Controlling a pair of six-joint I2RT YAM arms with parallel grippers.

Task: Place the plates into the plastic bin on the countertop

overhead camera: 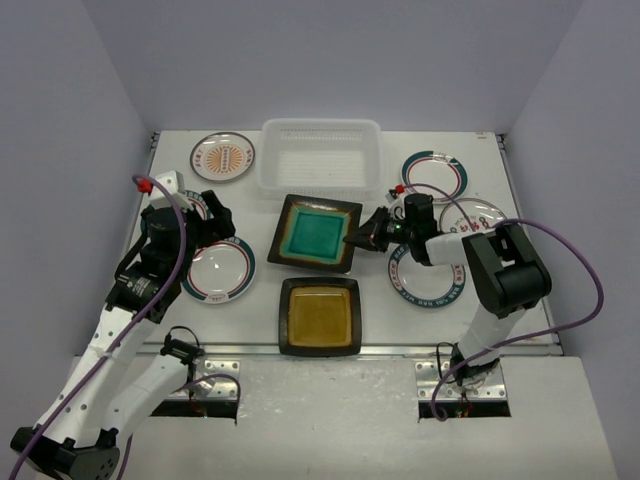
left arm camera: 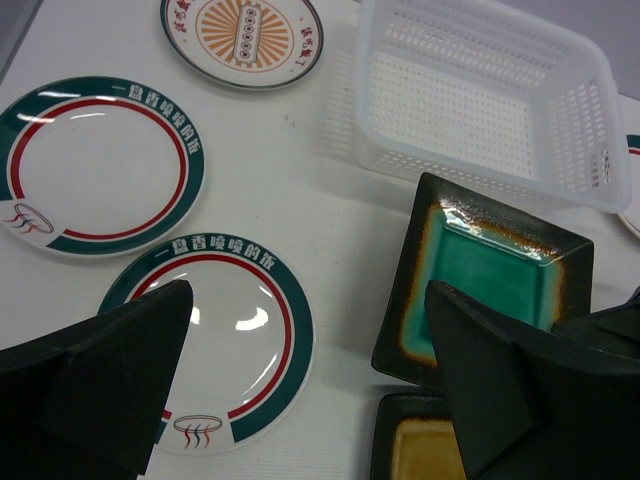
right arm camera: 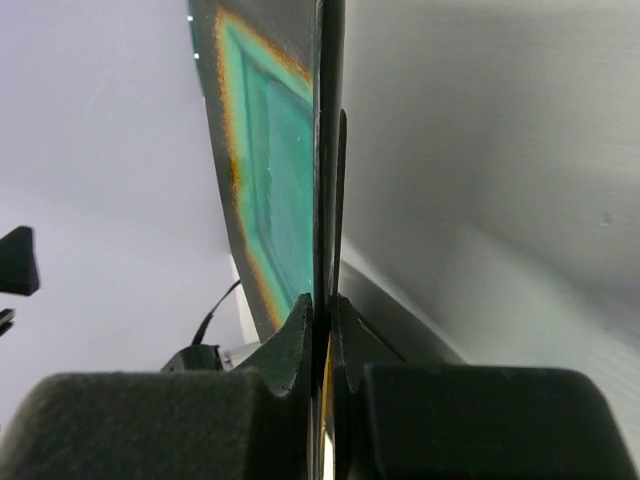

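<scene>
My right gripper (overhead camera: 358,238) is shut on the right rim of the teal-centred square plate (overhead camera: 315,232), which lies just in front of the plastic bin (overhead camera: 320,155). In the right wrist view the plate's rim (right arm camera: 322,150) runs edge-on between my fingertips (right arm camera: 300,325). The amber-centred square plate (overhead camera: 319,315) lies nearer the table front. My left gripper (overhead camera: 208,215) is open and empty above the round teal-and-red plates (overhead camera: 217,270) at left. In the left wrist view its fingers (left arm camera: 110,370) frame a round plate (left arm camera: 215,340), with the teal plate (left arm camera: 490,275) and bin (left arm camera: 490,100) beyond.
An orange-patterned round plate (overhead camera: 222,156) sits at the back left. Round teal-rimmed plates (overhead camera: 434,175) lie at the right, one (overhead camera: 430,285) under my right arm. A metal rail (overhead camera: 350,349) runs along the countertop's near edge. Grey walls enclose the table.
</scene>
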